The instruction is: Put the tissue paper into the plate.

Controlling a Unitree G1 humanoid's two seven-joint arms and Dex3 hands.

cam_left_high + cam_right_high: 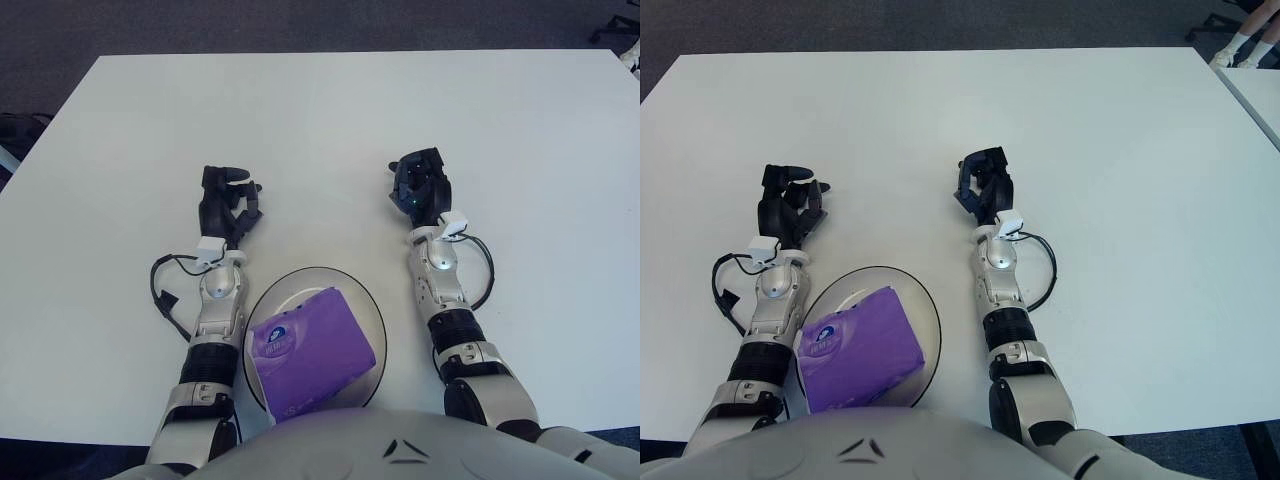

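Observation:
A purple tissue pack [310, 352] lies inside the clear round plate [365, 295] at the table's near edge, just in front of my body. My left hand [226, 198] shows to the plate's upper left, its black fingers curled and holding nothing. To the plate's upper right, my right hand [419, 184] has its fingers curled too, with nothing in them. Neither hand touches the pack or the plate.
The white table [330, 120] stretches far ahead and to both sides. A black cable loops beside each forearm [165, 290]. Dark floor surrounds the table, and a second table edge [1255, 95] shows at the far right.

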